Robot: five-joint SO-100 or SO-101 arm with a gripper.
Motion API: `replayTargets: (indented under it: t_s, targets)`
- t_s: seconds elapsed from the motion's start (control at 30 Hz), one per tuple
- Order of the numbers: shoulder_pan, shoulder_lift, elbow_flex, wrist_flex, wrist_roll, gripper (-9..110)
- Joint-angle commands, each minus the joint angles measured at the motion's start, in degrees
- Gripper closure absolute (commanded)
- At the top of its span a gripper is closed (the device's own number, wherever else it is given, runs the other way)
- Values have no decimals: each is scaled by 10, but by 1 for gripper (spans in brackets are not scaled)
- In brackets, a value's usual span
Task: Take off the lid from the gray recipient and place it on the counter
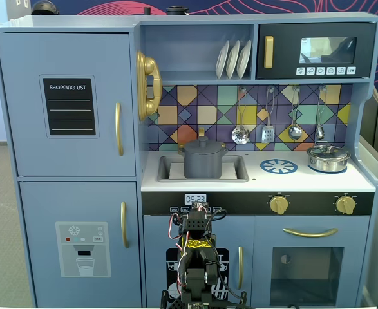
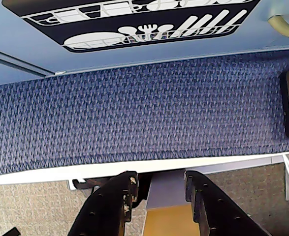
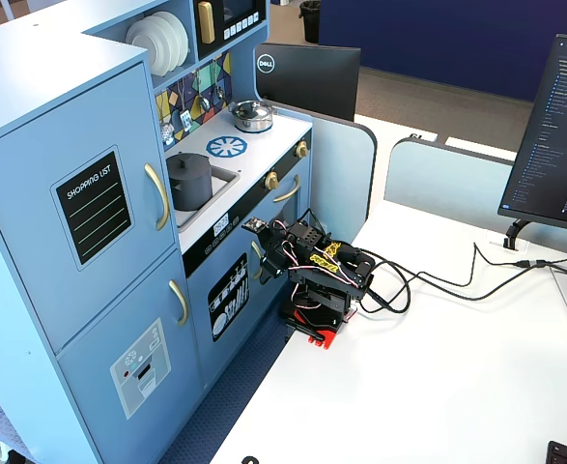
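Note:
The gray recipient (image 1: 203,165) stands in the sink recess of the toy kitchen, with the dark gray lid (image 1: 203,145) on top, knob up. Both show in the other fixed view too, the pot (image 3: 188,184) and the lid (image 3: 185,161). The white counter (image 1: 253,181) with its blue burner print (image 1: 279,167) lies to the right of the pot. My arm (image 3: 317,275) is folded low in front of the kitchen, well below the counter. My gripper (image 2: 160,178) is open and empty, pointing down at the blue carpet (image 2: 144,113).
A shiny silver pot (image 1: 328,158) with its lid stands at the counter's right end. Utensils (image 1: 240,134) hang above the counter. The kitchen's lower door (image 2: 134,29) is close ahead of the gripper. A monitor (image 3: 558,126) and cables (image 3: 438,280) are on the white desk.

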Motion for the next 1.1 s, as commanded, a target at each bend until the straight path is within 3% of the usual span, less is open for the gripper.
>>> replayTargets:
  t_s: [0.0,0.33,0.5,0.67,0.9,1.07]
  targets:
    - [22,-4,9,98,16,101]
    - [22,-4,9,91,7,101]
    - [7,-25,-70,-10,39,101]
    - [1,-127,-296,-128,-58,102]
    - [2,-219,-483,-378,-69,102]
    - [6,-248,-533,-404,-71,101]
